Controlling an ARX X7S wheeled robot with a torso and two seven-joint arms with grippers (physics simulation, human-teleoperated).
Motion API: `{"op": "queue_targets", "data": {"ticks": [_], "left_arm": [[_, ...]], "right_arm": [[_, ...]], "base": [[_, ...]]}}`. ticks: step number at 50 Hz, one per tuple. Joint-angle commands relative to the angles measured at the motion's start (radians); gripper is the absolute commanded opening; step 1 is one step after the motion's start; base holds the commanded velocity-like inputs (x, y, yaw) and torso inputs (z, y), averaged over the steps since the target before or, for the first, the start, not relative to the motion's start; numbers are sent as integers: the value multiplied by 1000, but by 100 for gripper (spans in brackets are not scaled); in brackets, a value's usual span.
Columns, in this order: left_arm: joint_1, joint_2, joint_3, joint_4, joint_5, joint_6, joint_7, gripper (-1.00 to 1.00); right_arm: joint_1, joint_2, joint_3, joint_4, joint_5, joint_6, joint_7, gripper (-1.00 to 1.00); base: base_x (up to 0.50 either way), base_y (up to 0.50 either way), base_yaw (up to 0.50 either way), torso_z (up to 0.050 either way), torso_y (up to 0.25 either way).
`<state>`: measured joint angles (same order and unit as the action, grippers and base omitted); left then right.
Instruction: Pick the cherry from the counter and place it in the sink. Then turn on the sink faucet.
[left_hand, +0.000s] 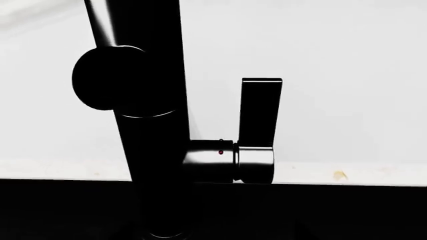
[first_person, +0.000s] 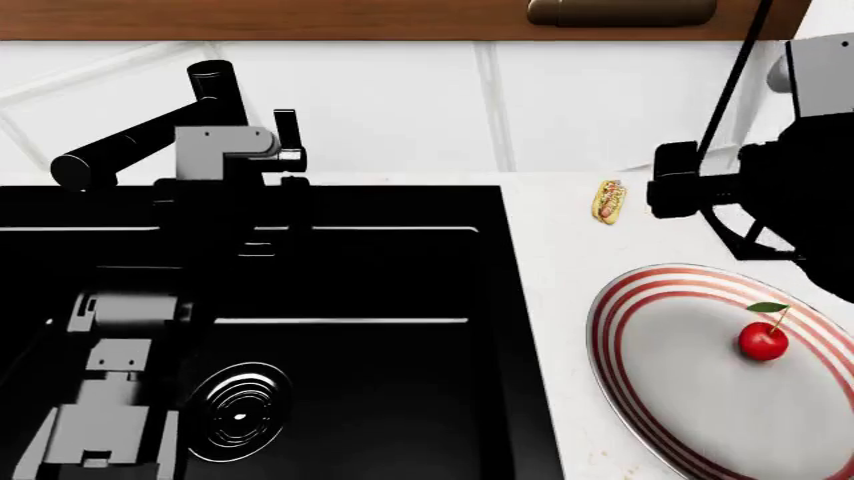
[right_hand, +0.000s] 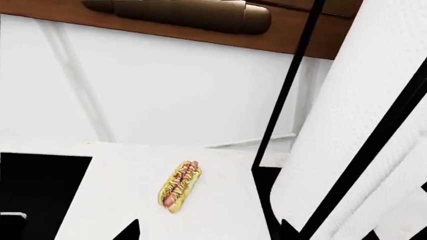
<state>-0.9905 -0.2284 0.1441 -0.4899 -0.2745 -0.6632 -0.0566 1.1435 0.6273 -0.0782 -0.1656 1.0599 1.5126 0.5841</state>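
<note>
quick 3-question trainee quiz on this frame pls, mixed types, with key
1. True or false: the cherry already lies in the sink.
2. Multiple choice: what does the cherry rest on? A) the bare counter B) the red-ringed plate C) the drain
3. Short answer: which arm reaches toward the sink faucet, and what small item lies on the counter behind the plate?

Key
1. False. It is outside the basin, to the right.
2. B
3. The left arm; its wrist view shows the faucet lever close up. The item is a hot dog.
</note>
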Motion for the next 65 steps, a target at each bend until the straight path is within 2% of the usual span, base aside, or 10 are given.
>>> {"op": "queue_targets", "data": {"ticks": [1,12,15,33,65], "left_arm": [[-11,-4,2,-9,-2,6,0,100],[-9,-6,3,-7,-7,6,1,100],[-13,-6,4,-10,-8,6,2,100],[-18,-11,3,-11,-18,5,4,100],[-11,-17,11,-9,-25,6,0,100]], "right_arm": [[57,229,-102,33,630,42,409,100],[80,356,-228,55,833,19,484,100],[97,389,-298,97,957,-13,570,100],[-9,445,-264,87,892,-68,478,100],[-149,451,-253,82,749,-145,325,100]], "base": [[0,0,0,0,0],[0,0,0,0,0],[0,0,0,0,0],[0,0,0,0,0],[0,0,0,0,0]]}}
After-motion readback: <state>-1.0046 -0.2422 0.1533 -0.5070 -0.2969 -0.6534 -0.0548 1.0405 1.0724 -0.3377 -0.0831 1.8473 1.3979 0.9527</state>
